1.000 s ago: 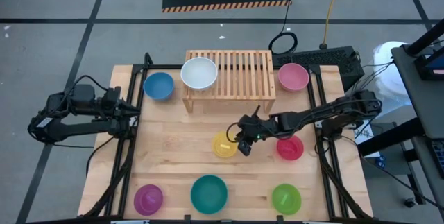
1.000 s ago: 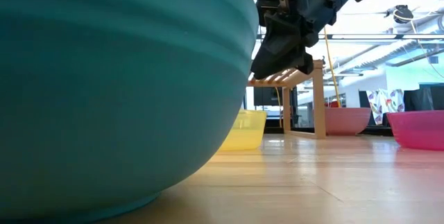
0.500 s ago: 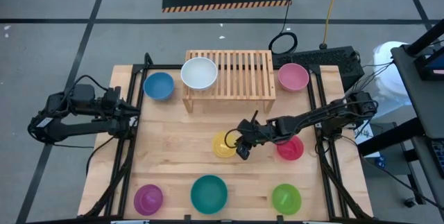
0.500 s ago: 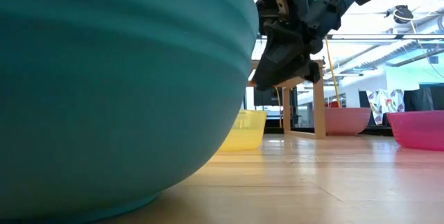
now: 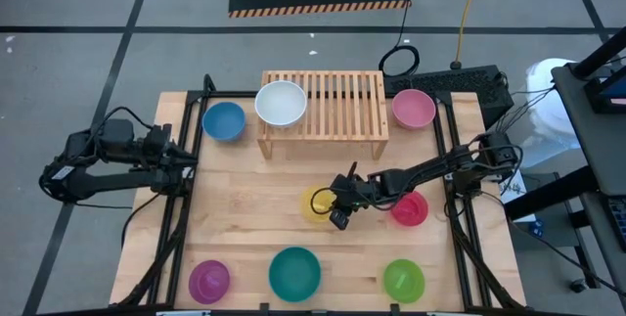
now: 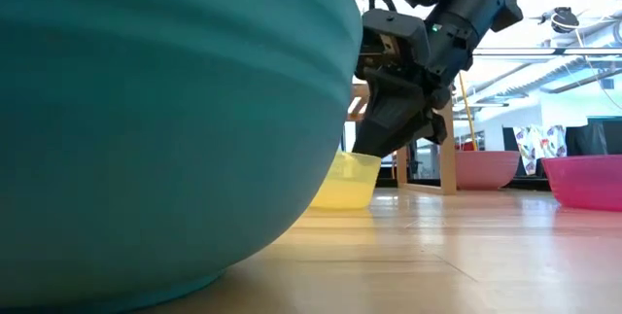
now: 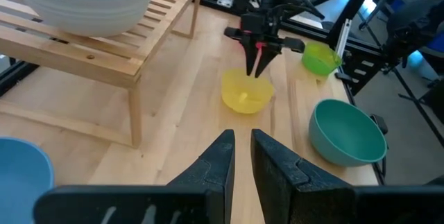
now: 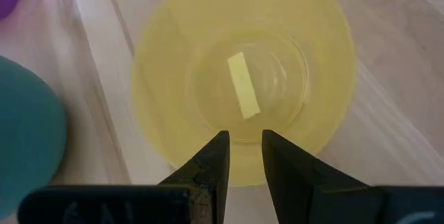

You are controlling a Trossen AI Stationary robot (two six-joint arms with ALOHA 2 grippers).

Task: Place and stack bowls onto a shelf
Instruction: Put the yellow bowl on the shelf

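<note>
A yellow bowl [image 5: 313,203] stands upright on the table's middle. My right gripper [image 8: 243,141] is open and slants down over the bowl's rim on the side toward the table's right; its fingertips [image 6: 367,149] are level with that rim. A white bowl [image 5: 281,102] sits on the left end of the wooden shelf [image 5: 342,106] at the table's far side. My left gripper [image 7: 239,141] waits at the table's left edge, its fingers a narrow gap apart with nothing between them. My right gripper comes at the yellow bowl's rim [image 8: 243,179] slanting down from the table's right. Its fingertips [image 8: 220,141] lie over the bowl's right wall. I cannot tell whether they touch the rim. The bowl stands flat on the table.
A blue bowl [image 5: 223,120] is left of the shelf and a pink one [image 5: 414,109] right of it. A red bowl [image 5: 411,208] lies under my right arm. Purple [image 5: 209,279], teal [image 5: 294,272] and green [image 5: 403,279] bowls line the near edge.
My right gripper has sunk toward the yellow bowl's rim, moving a little toward the table's near edge and rolling slightly. Its finger gap is unchanged. The bowl has not moved.
</note>
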